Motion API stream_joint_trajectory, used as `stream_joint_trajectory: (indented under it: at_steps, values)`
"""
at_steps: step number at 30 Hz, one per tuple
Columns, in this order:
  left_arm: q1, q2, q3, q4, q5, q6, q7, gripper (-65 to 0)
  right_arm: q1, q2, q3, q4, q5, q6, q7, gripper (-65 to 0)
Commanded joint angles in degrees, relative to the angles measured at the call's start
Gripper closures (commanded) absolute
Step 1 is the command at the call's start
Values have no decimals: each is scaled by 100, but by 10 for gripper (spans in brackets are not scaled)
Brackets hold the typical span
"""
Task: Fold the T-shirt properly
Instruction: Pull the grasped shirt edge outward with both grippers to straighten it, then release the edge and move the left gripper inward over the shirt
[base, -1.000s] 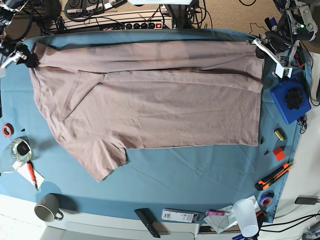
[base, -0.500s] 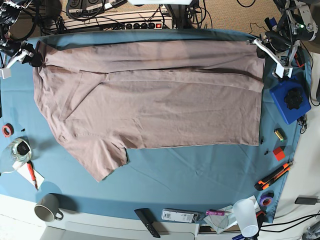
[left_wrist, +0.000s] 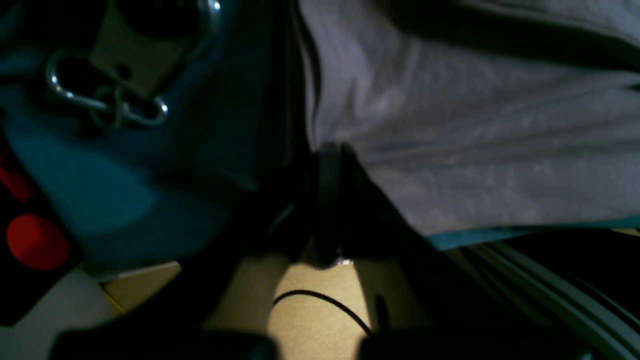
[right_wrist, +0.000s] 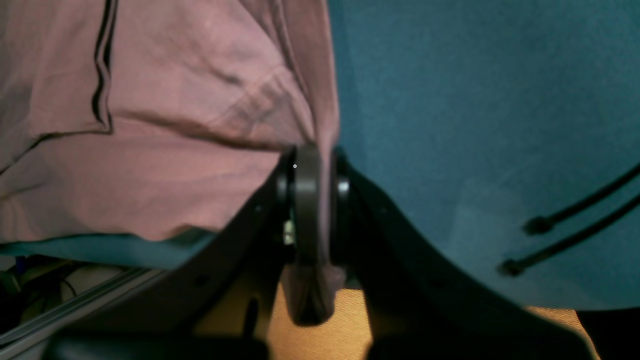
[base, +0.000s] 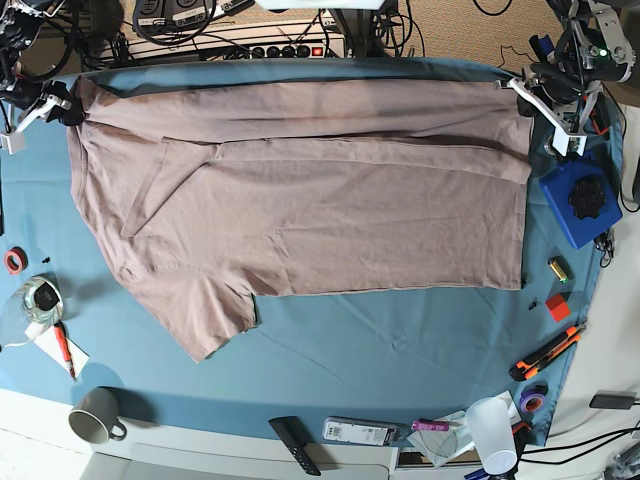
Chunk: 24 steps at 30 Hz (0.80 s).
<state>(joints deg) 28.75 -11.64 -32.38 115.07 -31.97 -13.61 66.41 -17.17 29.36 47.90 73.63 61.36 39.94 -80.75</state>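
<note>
The mauve T-shirt (base: 320, 210) lies spread across the teal table cloth (base: 400, 350), with a folded band along its far edge and one sleeve (base: 205, 320) sticking out toward the front left. My right gripper (base: 62, 106) is at the far-left corner, shut on the shirt's edge. In the right wrist view the pink T-shirt (right_wrist: 150, 150) runs pinched between the fingers of the right gripper (right_wrist: 316, 160). My left gripper (base: 520, 92) holds the far-right corner. The left wrist view is dark, with the left gripper (left_wrist: 327, 155) shut at the T-shirt (left_wrist: 475, 150) hem.
A blue box (base: 580, 203) sits close by the left arm at the right edge. A red cube (base: 557, 307) and an orange cutter (base: 547, 350) lie below it. Along the front stand a mug (base: 95, 415), a remote (base: 295, 445) and a white cup (base: 492, 432). A jar (base: 35, 300) is at the left.
My right gripper has carried the shirt's far-left corner toward the table's far edge, and that side of the shirt has drawn straighter. The left gripper has stayed put.
</note>
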Motion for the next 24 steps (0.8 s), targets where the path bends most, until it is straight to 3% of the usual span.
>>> stream_joint_trajectory:
  at_steps: [1,2,3,6,9,18,24]
  values:
    - [31,-76,-55,101,20,0,-59,0,4,162,59,79,72,6,75,0]
    - [31,-76,-55,101,20,0,-92,0,4,162,59,79,72,6,75,0]
    - [28,-76,-55,101,20,0,-92,-19,4,164,59,79,72,6,75,-56]
    - [31,-76,-55,116,22,-2,-236,-183,4,177,59,79,74,6,75,-177]
    - [31,-76,-55,181,24,0,-400,-267,7,275,59,81,72,6,75,-185]
    - [31,-76,-55,872,190,0,-501,-267,46,938,59,81,216,6,90,-185]
    - [31,-76,-50,890,293,-2,-874,-267,417,951,59,81,219,6,166,-185]
